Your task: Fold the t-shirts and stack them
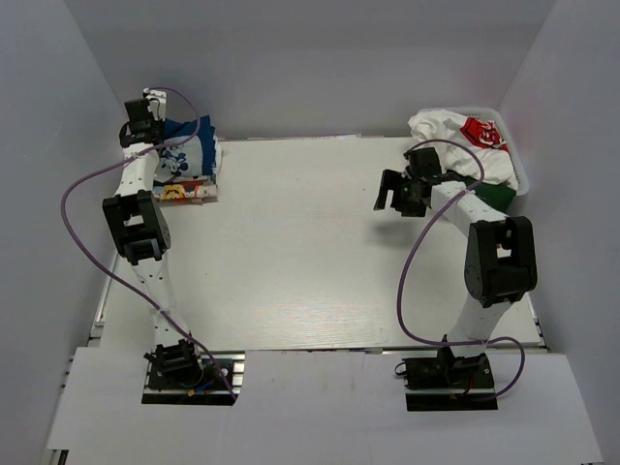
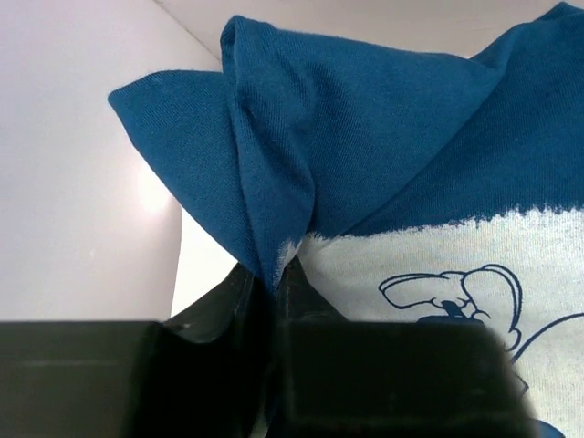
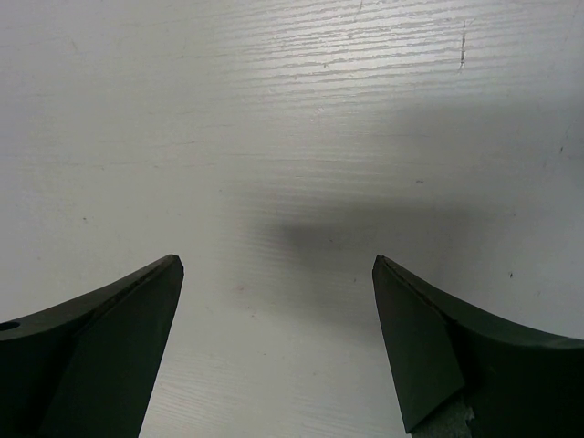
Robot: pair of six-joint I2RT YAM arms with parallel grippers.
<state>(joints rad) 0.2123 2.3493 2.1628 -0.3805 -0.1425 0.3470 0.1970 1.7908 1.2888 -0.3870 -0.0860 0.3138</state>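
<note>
A blue t-shirt (image 1: pixel 190 145) with a white cartoon print lies on top of a small stack at the table's far left. A colourful printed t-shirt (image 1: pixel 184 192) shows under it. My left gripper (image 1: pixel 158 131) reaches over that stack from the left. In the left wrist view it (image 2: pixel 274 274) is shut on a raised fold of the blue t-shirt (image 2: pixel 365 137). My right gripper (image 1: pixel 392 194) hangs open over bare table at the right. In the right wrist view nothing lies between its fingers (image 3: pixel 128 319). More t-shirts (image 1: pixel 450 131), white with red print and green trim, are heaped at the far right.
The heap sits in a white basket (image 1: pixel 520 174) at the far right corner, just behind my right arm. White walls close in the table on the left, back and right. The wooden tabletop (image 1: pixel 291 252) stretches between the two arms.
</note>
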